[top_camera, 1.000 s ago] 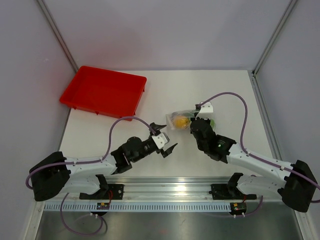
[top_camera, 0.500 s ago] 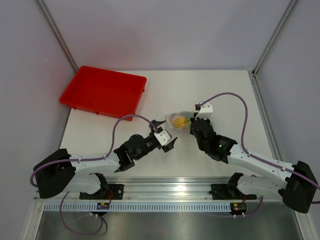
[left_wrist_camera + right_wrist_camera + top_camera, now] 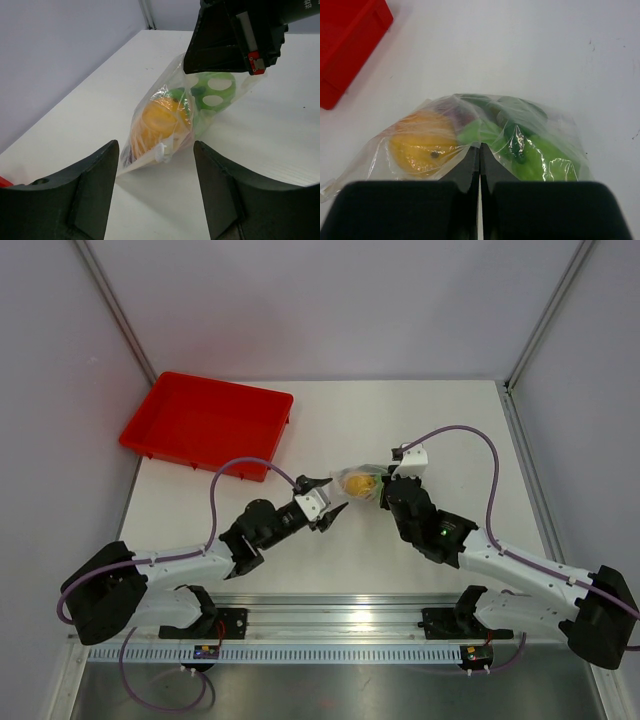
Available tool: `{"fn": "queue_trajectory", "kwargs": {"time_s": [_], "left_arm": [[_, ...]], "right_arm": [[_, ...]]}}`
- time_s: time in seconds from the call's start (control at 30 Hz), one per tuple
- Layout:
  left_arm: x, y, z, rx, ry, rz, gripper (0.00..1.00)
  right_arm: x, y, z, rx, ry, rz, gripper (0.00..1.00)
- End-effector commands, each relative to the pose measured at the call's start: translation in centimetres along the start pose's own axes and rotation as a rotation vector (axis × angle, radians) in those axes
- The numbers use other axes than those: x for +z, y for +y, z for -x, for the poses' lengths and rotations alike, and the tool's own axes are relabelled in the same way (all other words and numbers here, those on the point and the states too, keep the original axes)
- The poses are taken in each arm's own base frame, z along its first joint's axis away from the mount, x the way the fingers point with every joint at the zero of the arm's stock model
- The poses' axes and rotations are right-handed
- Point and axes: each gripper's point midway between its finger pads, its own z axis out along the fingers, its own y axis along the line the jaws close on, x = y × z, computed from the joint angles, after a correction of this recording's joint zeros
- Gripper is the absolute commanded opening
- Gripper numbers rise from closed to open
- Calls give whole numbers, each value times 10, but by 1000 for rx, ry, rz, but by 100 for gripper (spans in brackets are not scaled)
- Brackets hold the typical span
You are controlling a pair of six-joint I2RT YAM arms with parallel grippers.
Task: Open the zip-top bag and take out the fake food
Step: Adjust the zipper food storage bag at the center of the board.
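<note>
The zip-top bag (image 3: 358, 483) hangs above mid-table, a clear crinkly pouch tilted up at its right end. Inside it is the fake food: a round yellow piece (image 3: 161, 116), green pieces (image 3: 215, 92) and a bit of purple (image 3: 460, 109). My right gripper (image 3: 480, 148) is shut on a fold of the bag's plastic; it looms dark over the bag (image 3: 235, 35) in the left wrist view. My left gripper (image 3: 155, 150) is open just short of the bag's near end, where a small white slider (image 3: 162, 152) sits level with its fingertips. Nothing is gripped between its jaws.
A red tray (image 3: 205, 425) stands at the back left, its corner (image 3: 345, 45) showing in the right wrist view. Metal frame posts rise at the table's back corners, and purple cables loop off both arms.
My left arm has reached forward until its tips meet the bag's near end, and its jaws have narrowed. The right gripper and the bag have hardly moved.
</note>
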Motion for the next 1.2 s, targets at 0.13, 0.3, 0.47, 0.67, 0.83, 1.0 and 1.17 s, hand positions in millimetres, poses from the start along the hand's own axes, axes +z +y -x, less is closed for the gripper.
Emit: {"fn": "queue_trajectory", "kwargs": {"time_s": [0.13, 0.3, 0.47, 0.67, 0.83, 1.0, 1.17], "left_arm": [[8, -7, 19, 12, -65, -63, 64], [10, -5, 18, 10, -60, -52, 54], [13, 1, 16, -3, -47, -35, 33], [16, 4, 19, -7, -56, -26, 32], [17, 5, 18, -9, -49, -23, 27], [19, 4, 17, -5, -30, -36, 4], [20, 4, 16, -6, -20, -44, 0]], "right_arm": [[-4, 0, 17, 42, -41, 13, 1], [-5, 1, 18, 50, -45, 22, 1], [-5, 4, 16, 49, -39, 36, 1], [-4, 5, 14, 41, -32, 38, 1], [-4, 6, 13, 41, -29, 44, 1], [-4, 7, 14, 46, -29, 51, 1], [-6, 5, 16, 49, -37, 52, 2]]}}
